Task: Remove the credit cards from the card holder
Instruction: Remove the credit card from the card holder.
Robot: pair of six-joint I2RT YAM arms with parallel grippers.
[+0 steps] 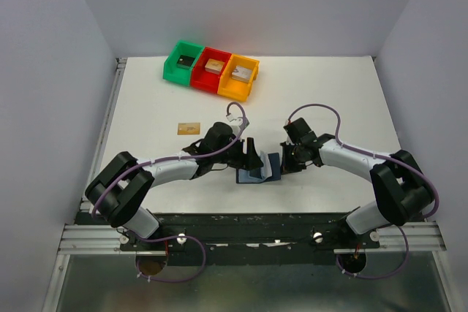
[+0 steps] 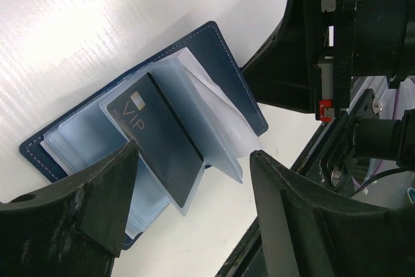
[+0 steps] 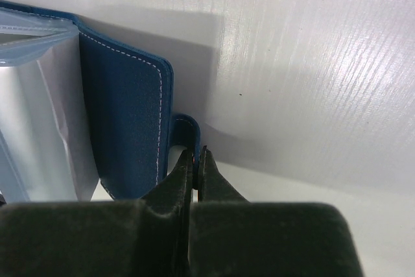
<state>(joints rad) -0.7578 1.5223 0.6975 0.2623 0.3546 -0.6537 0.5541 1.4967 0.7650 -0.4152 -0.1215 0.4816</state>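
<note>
The navy card holder (image 1: 257, 174) lies open on the table between my two grippers. In the left wrist view its clear blue pockets (image 2: 214, 128) fan up, and a black card (image 2: 162, 144) marked VIP sits in one sleeve. My left gripper (image 2: 194, 152) is open just above the pockets, with one finger on each side and touching nothing. My right gripper (image 3: 195, 152) is shut on the wallet's small snap tab (image 3: 188, 126) and holds the cover (image 3: 123, 121) open. A tan-gold card (image 1: 189, 128) lies flat on the table to the left.
Green (image 1: 183, 62), red (image 1: 212, 71) and orange (image 1: 240, 77) bins stand in a row at the back, each with a small block inside. The right arm's gripper body (image 2: 292, 63) is close to the right of the left fingers.
</note>
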